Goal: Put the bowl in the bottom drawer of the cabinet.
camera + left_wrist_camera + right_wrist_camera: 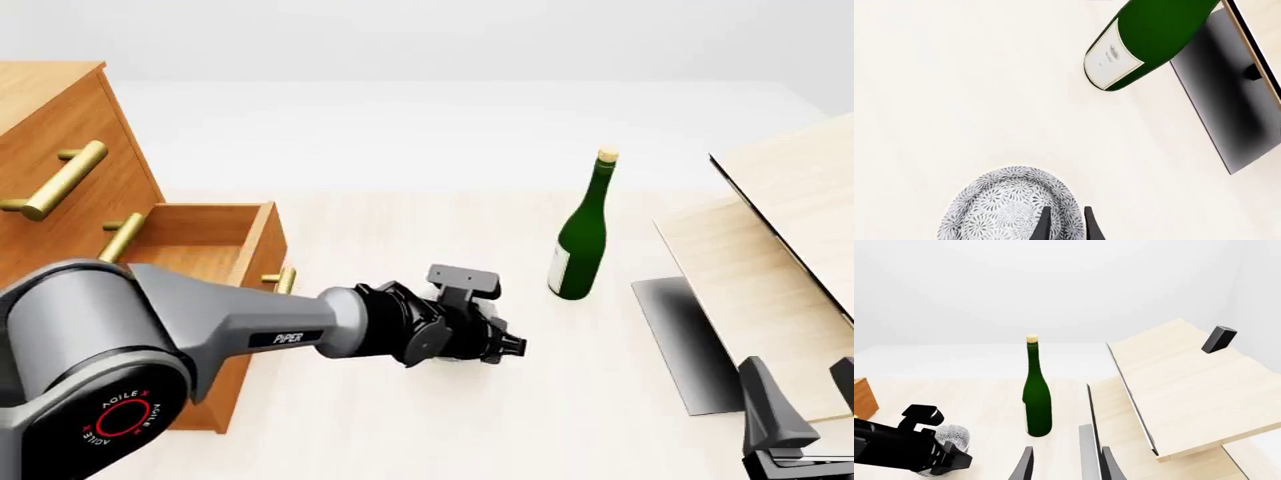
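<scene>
Right gripper (801,395): low at the near right edge of the front view, dark fingers apart, nothing between them, well clear of everything else.
Left gripper (514,347): at table centre, black fingers (1043,226) set over the rim of the small white grey-speckled bowl (1011,207), one inside and one outside; contact with the rim not discernible.
Bowl: upright on the pale table (400,420), mostly hidden behind the gripper in the front view, well right of the drawer.
Open room: bare tabletop between bowl and drawer front.
Bottom drawer (200,245): orange-brown wooden box, pulled out, top open, brass bar handle facing right.
Cabinet (54,150): large orange-brown wooden chest at far left, upper brass handles protruding.
Obstacles: tall green glass bottle (583,235) upright beyond and right of the bowl; pale wooden boards (781,240) tilted at right.
</scene>
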You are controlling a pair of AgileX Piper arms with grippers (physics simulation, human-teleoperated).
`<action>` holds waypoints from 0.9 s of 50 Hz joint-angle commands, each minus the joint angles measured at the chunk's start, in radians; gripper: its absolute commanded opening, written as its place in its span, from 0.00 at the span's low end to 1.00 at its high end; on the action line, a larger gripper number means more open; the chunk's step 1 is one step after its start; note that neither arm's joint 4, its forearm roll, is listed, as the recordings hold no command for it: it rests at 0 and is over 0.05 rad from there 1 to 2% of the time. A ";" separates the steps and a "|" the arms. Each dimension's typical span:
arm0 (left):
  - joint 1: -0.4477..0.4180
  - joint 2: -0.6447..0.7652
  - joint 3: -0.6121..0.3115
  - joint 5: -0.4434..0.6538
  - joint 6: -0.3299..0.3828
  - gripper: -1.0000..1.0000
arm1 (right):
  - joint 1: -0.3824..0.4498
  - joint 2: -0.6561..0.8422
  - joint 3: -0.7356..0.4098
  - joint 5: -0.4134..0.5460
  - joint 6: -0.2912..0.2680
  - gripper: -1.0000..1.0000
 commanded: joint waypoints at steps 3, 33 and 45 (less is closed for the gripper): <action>-0.025 0.000 0.020 -0.018 -0.006 0.00 | 0.000 0.000 0.000 0.000 0.000 1.00; 0.007 -0.164 0.089 -0.056 0.077 0.00 | -0.005 0.011 -0.001 -0.010 0.000 1.00; 0.044 -0.247 0.113 -0.055 0.119 0.00 | -0.006 0.011 -0.002 -0.009 0.000 1.00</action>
